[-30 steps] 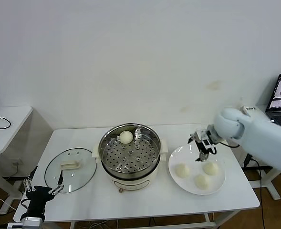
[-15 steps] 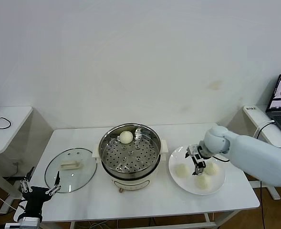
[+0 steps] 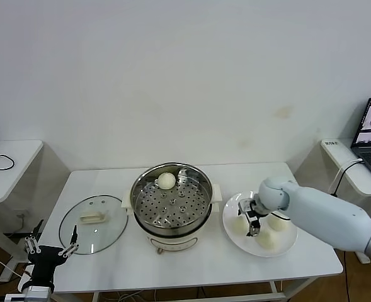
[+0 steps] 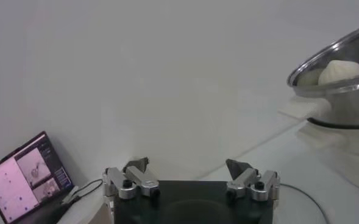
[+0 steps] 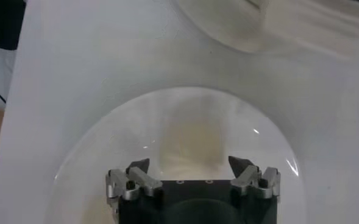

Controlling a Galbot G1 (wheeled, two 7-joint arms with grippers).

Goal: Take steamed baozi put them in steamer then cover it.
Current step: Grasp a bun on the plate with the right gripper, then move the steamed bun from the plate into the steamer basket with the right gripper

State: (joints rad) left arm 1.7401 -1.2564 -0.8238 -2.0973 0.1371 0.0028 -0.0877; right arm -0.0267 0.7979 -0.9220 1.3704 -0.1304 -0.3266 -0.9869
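On the white table [image 3: 191, 264], near its middle, the shiny round steamer [image 3: 171, 202] is seen with one smooth cream bun [image 3: 166, 180] on its holed tray. Toward the left edge, the flat glass cover [image 3: 93, 224] is laid with its cream bar handle up. Toward the right edge, a white plate [image 3: 259, 248] is set with three soft round buns. The right gripper [image 3: 250, 218] is lowered over the plate's left bun [image 5: 191, 147], which is seen right between its spread fingers, not yet squeezed. The left gripper [image 3: 48, 250] is parked off the front left corner, fingers wide apart and nothing held.
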